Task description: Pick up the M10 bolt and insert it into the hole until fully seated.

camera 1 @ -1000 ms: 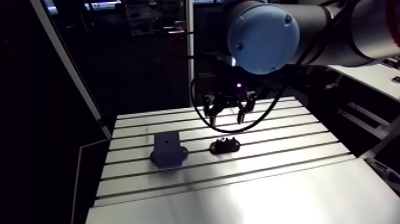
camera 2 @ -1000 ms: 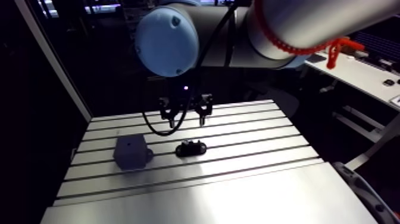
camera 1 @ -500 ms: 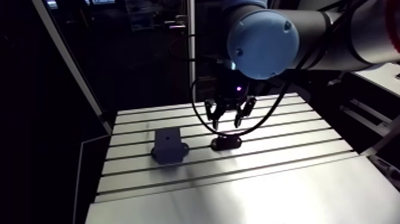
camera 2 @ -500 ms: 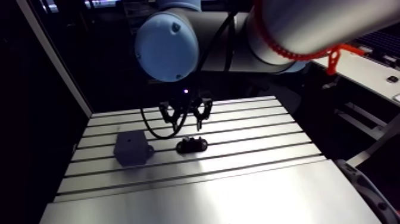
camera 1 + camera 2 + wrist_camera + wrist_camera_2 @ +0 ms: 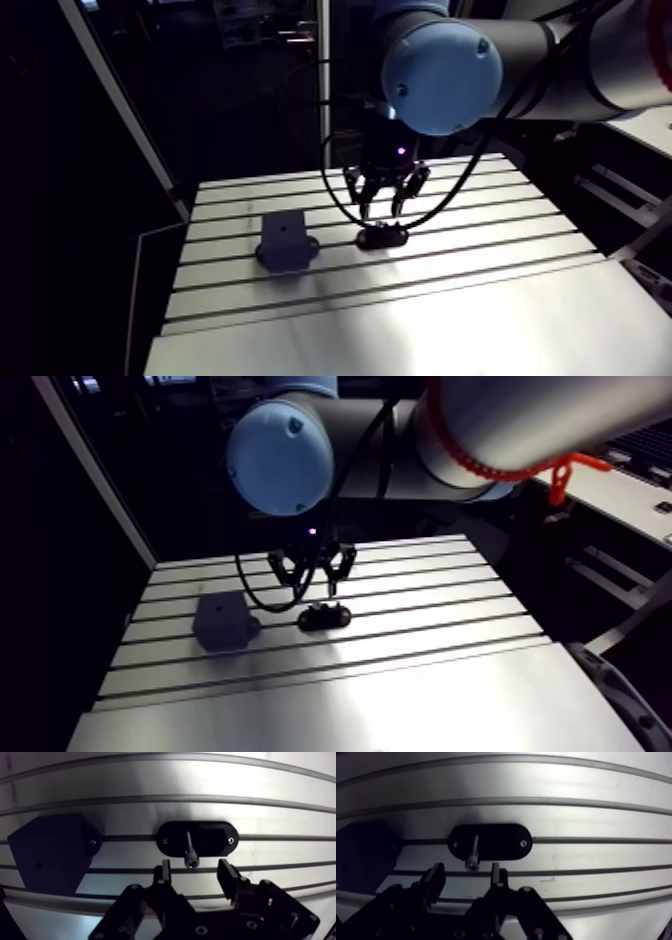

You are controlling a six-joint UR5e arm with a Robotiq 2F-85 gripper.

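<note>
We see the M10 bolt (image 5: 189, 847) near the middle of a black oval holder (image 5: 215, 837). It seems to stand on end, with its long axis up and down. Its round head is on top, facing the tool, and its thin thread end goes down into the holder. We cannot be fully sure it is straight up.

Say 12 o'clock is straight ahead of the tool (image 5: 195, 874). Then the bolt is at 12 o'clock, just past the gap between the two fingers (image 5: 162, 872). The fingers are spread apart and nothing is between them. They do not touch the bolt.

The holder lies long-ways from 9 o'clock to 3 o'clock, on top of one slot (image 5: 280, 837) of the table (image 5: 400, 300). The other slots run the same way. At 9 o'clock from the holder sits a dark block (image 5: 47, 857), just beside it. The block has a small hole (image 5: 37, 866) in its top face.

In the arm view, the arm (image 5: 560, 50) reaches in from 2 o'clock. Its wrist (image 5: 384, 150) hangs straight down, with the tool pointing at the table right above the holder. A big light-blue joint cap (image 5: 440, 70) is close in front of us.
</note>
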